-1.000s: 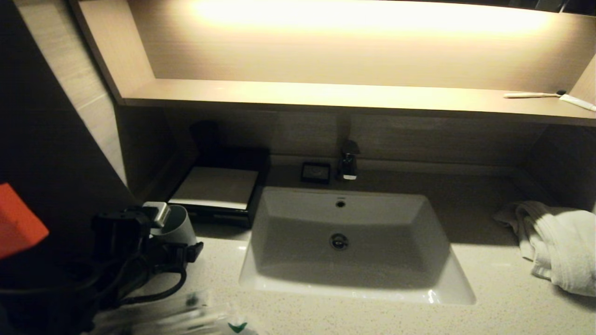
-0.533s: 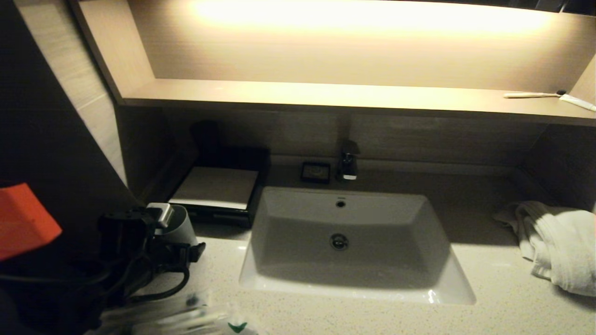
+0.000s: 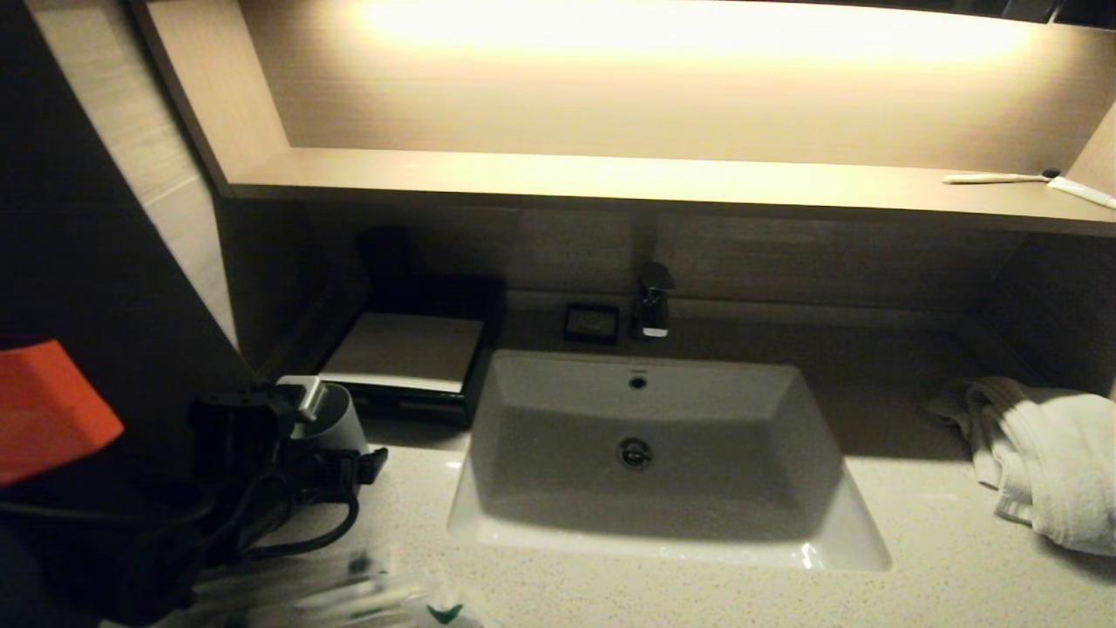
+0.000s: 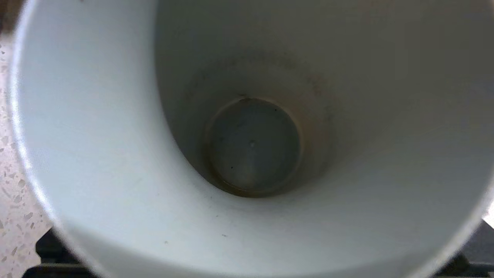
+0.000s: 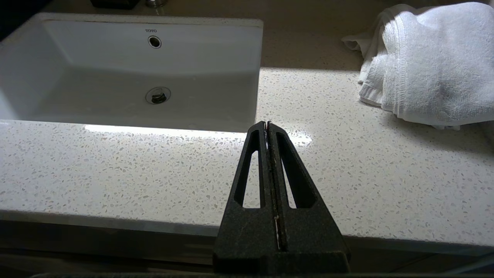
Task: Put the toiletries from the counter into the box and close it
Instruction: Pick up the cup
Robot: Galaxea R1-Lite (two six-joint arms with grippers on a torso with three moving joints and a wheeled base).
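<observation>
Two arms belong to the scene, but only the left one shows in the head view, low at the left edge of the pale beige speckled stone counter (image 3: pixel 915 558). The left gripper (image 3: pixel 327 432) is at the pale plain cup (image 3: pixel 336 419), which stands on the counter just in front of the low black rectangular box with a flat cream top panel (image 3: pixel 405 353); its jaws are spread wide, and the left wrist view is filled by the cup's pale inside wall and round bottom (image 4: pixel 252 144). The box sits at the back left of the counter, beside the white rectangular basin (image 3: pixel 654 453), with its drawer front facing the cup. Clear-wrapped white sachets and slim sticks with green marks (image 3: pixel 349 597) lie in a loose heap on the counter at the near left, below the left arm and apart from the box. The right gripper (image 5: pixel 267 125) hangs over the counter's front edge near the basin's right corner, its black jaws pressed together and holding nothing. A crumpled white towel (image 3: pixel 1042 453) lies on the counter at the far right.
</observation>
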